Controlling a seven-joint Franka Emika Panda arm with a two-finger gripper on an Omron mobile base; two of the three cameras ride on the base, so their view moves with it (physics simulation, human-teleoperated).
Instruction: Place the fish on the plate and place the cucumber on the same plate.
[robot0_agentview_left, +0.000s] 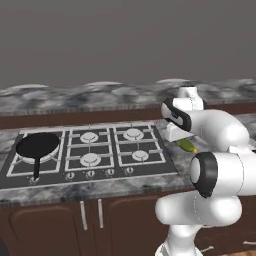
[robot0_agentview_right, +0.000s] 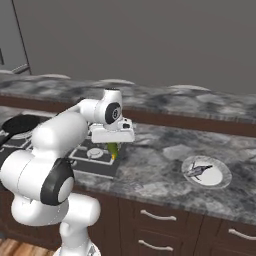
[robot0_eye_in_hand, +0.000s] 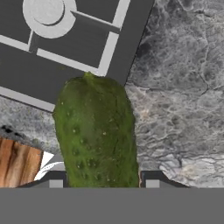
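The gripper (robot0_eye_in_hand: 103, 183) clamps the cucumber (robot0_eye_in_hand: 96, 131) above the marble worktop's (robot0_agentview_right: 160, 170) front edge, beside the stove (robot0_agentview_left: 90, 150); the fish (robot0_agentview_right: 197, 170) lies on the plate (robot0_agentview_right: 220, 182).

It is a kitchen: a gas hob (robot0_agentview_left: 90, 150) is set into a grey marble counter (robot0_agentview_right: 165, 175), with brown drawers (robot0_agentview_right: 155, 225) below and a black frying pan (robot0_agentview_left: 36, 146) on one burner.

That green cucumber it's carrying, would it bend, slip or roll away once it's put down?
The cucumber hangs straight between the jaws without sagging, so it is probably stiff. Its skin looks bumpy rather than glossy, which may help the grip hold. It is rounded like a cylinder, so it could well roll if set on the shallow plate beside the fish.
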